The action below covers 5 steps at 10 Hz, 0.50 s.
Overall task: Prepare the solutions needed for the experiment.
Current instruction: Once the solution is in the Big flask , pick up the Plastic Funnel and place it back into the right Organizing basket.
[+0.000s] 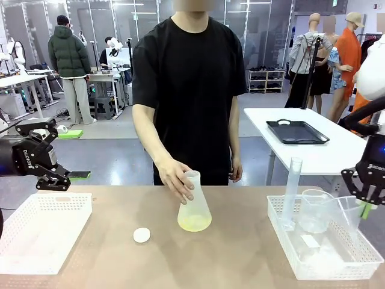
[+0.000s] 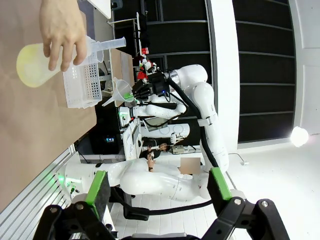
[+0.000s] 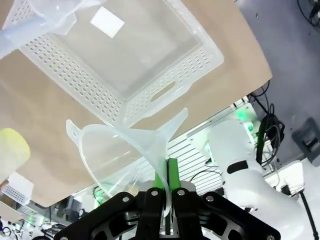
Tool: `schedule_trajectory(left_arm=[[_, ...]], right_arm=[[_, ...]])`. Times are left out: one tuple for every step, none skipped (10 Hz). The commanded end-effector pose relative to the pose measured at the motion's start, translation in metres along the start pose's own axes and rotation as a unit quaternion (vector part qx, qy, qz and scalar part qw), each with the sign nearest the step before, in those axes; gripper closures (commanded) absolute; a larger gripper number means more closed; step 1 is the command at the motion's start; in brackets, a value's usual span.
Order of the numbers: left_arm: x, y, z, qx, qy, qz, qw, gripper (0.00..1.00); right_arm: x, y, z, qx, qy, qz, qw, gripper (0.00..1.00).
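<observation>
Right claw (image 1: 364, 205) clenched on the stem of a translucent plastic funnel (image 1: 349, 212), held off the table, well right of the translucent conical plastic flask (image 1: 194, 208). Left claw (image 1: 71, 176) released, empty, well left of the flask. Pale yellow-green solution (image 1: 194, 224) lies in the flask bottom, and a person's hand (image 1: 178, 180) grips its neck. Step, as I judge it: funnel to flask. Next move needs the stem seated squarely in the flask mouth.

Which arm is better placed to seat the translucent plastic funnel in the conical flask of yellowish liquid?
Probably right: the right gripper is shut on the translucent funnel; the left gripper hangs open and empty.
</observation>
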<state>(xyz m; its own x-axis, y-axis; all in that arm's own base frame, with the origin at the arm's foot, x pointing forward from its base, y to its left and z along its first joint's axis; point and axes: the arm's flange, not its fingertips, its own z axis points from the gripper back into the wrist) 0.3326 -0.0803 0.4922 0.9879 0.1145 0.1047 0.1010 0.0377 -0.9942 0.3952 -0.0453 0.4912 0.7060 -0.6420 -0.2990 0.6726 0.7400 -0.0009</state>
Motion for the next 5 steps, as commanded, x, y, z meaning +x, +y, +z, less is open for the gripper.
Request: schedule_trajectory(left_arm=[[-0.001,-0.001,0.0,-0.006,0.002,0.0,1.0,0.0],[-0.001,-0.001,0.0,-0.006,0.002,0.0,1.0,0.0],[-0.001,-0.001,0.0,-0.006,0.002,0.0,1.0,0.0],[-0.001,-0.001,0.0,-0.006,0.002,0.0,1.0,0.0],[-0.001,-0.001,0.0,-0.006,0.002,0.0,1.0,0.0]], right_arm=[[0.006,0.015,-0.006,-0.013,-0.004,-0.046,0.999,0.97],[0.008,0.021,-0.011,-0.008,-0.002,-0.064,0.998,0.97],[0.01,0.028,-0.018,-0.009,-0.003,-0.093,0.996,0.97],[0.015,0.032,-0.026,-0.026,-0.014,-0.117,0.993,0.97],[0.022,0.036,-0.036,-0.017,-0.019,-0.128,0.991,0.97]])
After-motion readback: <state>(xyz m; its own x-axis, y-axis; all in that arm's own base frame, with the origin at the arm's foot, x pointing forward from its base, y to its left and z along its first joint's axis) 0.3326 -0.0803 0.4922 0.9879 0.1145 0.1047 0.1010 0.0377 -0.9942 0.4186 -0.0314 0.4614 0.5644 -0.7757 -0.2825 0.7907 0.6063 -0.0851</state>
